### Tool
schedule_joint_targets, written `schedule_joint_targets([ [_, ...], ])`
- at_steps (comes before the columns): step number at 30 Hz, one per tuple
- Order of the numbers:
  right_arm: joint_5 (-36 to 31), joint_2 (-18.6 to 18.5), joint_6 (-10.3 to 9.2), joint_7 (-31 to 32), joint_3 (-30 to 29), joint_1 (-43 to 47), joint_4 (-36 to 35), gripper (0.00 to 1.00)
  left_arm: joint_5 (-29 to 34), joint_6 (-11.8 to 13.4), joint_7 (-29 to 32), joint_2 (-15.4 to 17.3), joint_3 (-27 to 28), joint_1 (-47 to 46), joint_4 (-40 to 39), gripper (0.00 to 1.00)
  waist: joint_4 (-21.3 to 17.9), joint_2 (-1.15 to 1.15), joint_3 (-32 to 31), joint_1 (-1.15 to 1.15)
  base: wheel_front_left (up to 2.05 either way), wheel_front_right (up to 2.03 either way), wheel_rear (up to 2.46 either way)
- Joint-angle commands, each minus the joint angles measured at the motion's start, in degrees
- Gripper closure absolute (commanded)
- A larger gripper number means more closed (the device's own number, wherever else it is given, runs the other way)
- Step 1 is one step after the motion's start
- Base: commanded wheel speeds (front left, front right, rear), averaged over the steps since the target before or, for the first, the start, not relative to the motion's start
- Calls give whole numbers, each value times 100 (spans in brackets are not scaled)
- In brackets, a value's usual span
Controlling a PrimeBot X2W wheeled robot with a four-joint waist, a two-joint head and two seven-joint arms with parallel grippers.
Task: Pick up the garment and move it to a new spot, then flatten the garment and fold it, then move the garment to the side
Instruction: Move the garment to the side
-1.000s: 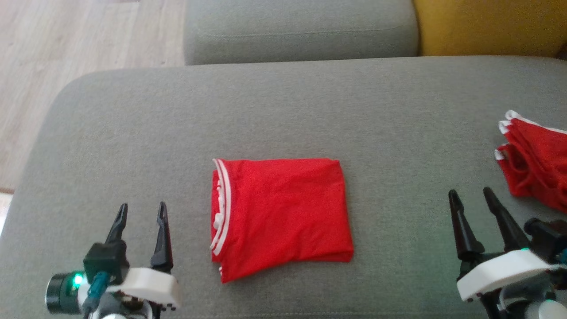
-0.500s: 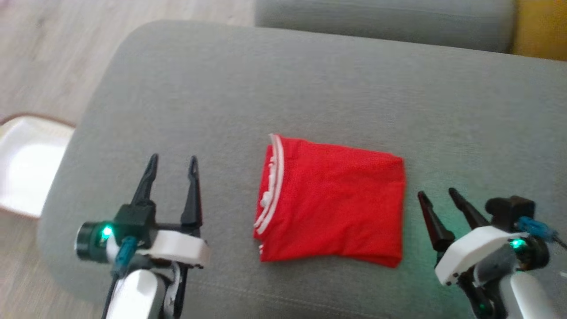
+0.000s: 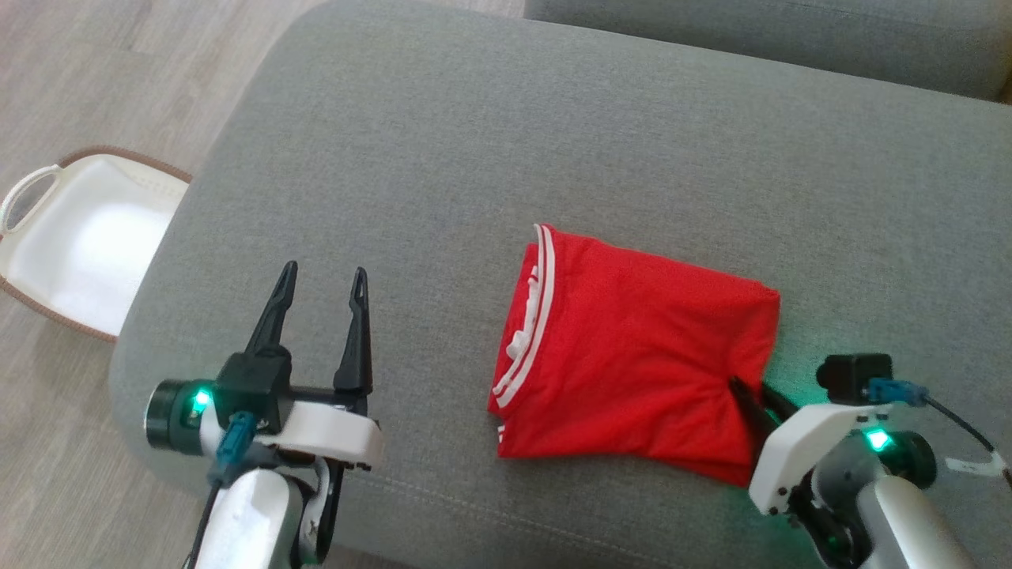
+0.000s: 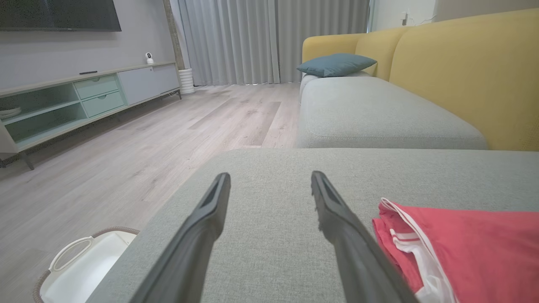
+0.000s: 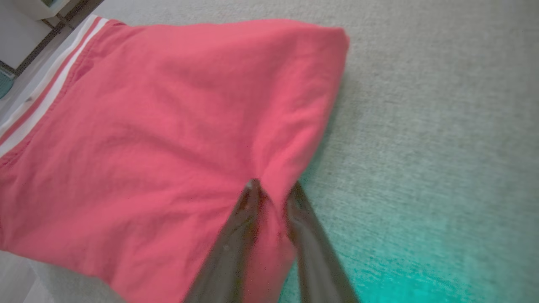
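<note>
- right hand is sitting low at the near right, with its white wrist shell angling in toward the garment. Its two dark fingers are straddling the garment's near right edge and clamping the red fabric between them.
- left hand is hovering over bare cushion just left of the garment, not touching it. Its long tapered fingers are pointing away from the robot and standing wide apart, with nothing between them.
- garment is lying folded in a rough rectangle mid-way along the grey seat cushion. It's a red knit, lightly creased, with a white double stripe running along its left edge.
- cushion is showing coarse woven fabric, rounded corners and a seam along the near side.
- white basket with a brown rim and loop handle is sitting on the pale wood floor beside the cushion's left end.
- farther off, a second grey seat is butting against a yellow backrest, with a teal pillow lying at its far end.
</note>
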Motion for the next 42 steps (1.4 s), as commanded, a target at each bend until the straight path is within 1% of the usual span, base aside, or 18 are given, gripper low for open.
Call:
schedule_joint_targets([
  [1, 49, -26, 37, 46, 246, -124, -88, 100, 88, -22, -68, 29, 192, -320, -235, 0, -65, 0, 21, 0, 0, 0, 0],
  [5, 41, -121, 37, -57, 376, -189, -243, 100, 122, -23, -69, 33, 201, -326, -267, 0, -190, 0, 31, 0, 0, 0, 0],
  [9, -47, -269, 37, -203, 502, -253, -556, 100, 140, -22, -69, 70, 255, -296, -332, 0, -535, 0, 22, 0, 0, 0, 0],
  [13, -87, -453, 37, -256, 580, -308, -898, 100, 149, -12, -69, 93, 297, -244, -426, 0, -1095, 0, 43, 0, 0, 0, 0],
  [17, -103, -628, 37, -247, 576, -390, -1188, 100, 159, -34, -69, 90, 291, -251, -510, 0, -1776, 0, 144, 0, 0, 0, 0],
  [22, -40, -782, 37, -263, 485, -564, -1345, 100, 211, -107, -70, 94, 209, -386, -542, 0, -2500, 0, 313, 0, 0, 0, 0],
  [27, -6, -969, 37, -327, 377, -925, -1342, 100, 266, -180, -70, 101, 106, -575, -529, 0, -2994, 0, 511, 0, 0, 0, 0],
  [30, -41, -1146, 37, -341, 321, -1257, -1286, 100, 301, -216, -65, 81, 31, -725, -530, 0, -3182, 0, 668, 0, 0, 0, 0],
  [34, -101, -1519, 37, -406, 72, -1724, -1116, 100, 374, -296, -44, 64, -102, -969, -530, 0, -3320, 0, 904, 0, 0, 0, 0],
  [39, -190, -2007, 37, -397, -660, -2153, -901, 100, 471, -407, -14, 67, -263, -1267, -517, 0, -3397, 0, 1198, 0, 0, 0, 0],
  [40, -203, -2180, 37, -379, -938, -2243, -830, 100, 508, -446, -3, 64, -325, -1373, -512, 0, -3412, 0, 1310, 0, 0, 0, 0],
  [42, -213, -2314, 37, -371, -1164, -2310, -794, 100, 541, -477, 6, 64, -377, -1471, -503, 0, -3422, 0, 1420, 0, 0, 0, 0],
])
